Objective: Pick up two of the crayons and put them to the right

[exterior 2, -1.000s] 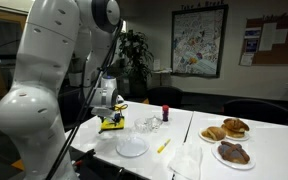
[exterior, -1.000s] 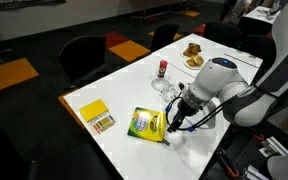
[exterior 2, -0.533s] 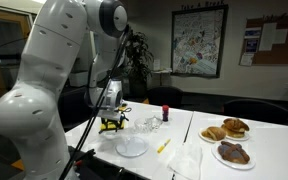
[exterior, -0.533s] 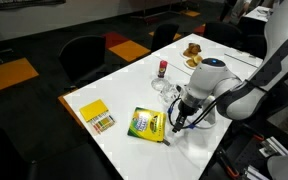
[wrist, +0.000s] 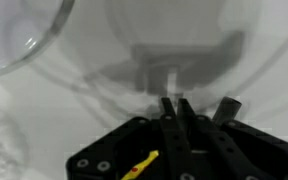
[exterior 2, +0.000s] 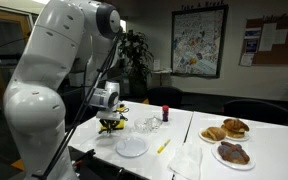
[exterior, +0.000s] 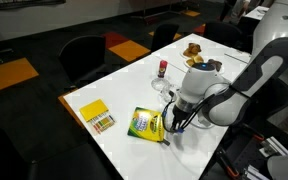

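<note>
Yellow crayon (exterior 2: 163,146): short thin stick, lower centre, long axis diagonal, lower-left to upper-right. Gripper (exterior: 173,127): nearly closed.

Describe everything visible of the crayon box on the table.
The crayon box is a flat rectangular carton, cardboard by the look of it, printed green and yellow, with lettering too blurred to read. It lies flat on the white table near one edge, turned at an angle to it. The gripper is down at one end of the box; whether it touches the box cannot be told. From the opposite side only a yellow strip of the box shows under the gripper. Whether the flap is open cannot be seen.
</note>
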`<state>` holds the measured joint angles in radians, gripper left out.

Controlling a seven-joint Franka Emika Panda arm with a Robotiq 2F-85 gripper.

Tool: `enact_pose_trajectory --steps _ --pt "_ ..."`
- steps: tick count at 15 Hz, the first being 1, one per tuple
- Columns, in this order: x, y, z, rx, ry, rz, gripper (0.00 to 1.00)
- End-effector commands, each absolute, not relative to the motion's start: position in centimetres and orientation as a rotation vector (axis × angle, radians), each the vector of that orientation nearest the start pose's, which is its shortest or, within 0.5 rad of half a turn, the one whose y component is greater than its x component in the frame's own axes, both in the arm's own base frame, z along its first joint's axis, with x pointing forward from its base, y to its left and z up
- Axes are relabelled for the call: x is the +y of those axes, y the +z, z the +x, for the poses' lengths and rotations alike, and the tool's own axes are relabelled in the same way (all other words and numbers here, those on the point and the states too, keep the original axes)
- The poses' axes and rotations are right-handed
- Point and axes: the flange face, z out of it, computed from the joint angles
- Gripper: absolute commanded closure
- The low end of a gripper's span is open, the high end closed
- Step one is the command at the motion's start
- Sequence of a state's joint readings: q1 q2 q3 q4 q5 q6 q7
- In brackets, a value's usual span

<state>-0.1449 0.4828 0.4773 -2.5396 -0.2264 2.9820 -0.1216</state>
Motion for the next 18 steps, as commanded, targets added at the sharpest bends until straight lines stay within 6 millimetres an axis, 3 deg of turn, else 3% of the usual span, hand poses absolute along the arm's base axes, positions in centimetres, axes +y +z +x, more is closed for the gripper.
enact_pose_trajectory --steps 1,7,18 --pt "20.1 11.1 40.5 -0.984 -0.03 -2.786 1.0" --pt "22.4 10.6 41.0 -0.931 -0.118 -2.8 1.0" --pt "21.4 10.7 43.0 -0.85 -0.375 -2.854 1.0"
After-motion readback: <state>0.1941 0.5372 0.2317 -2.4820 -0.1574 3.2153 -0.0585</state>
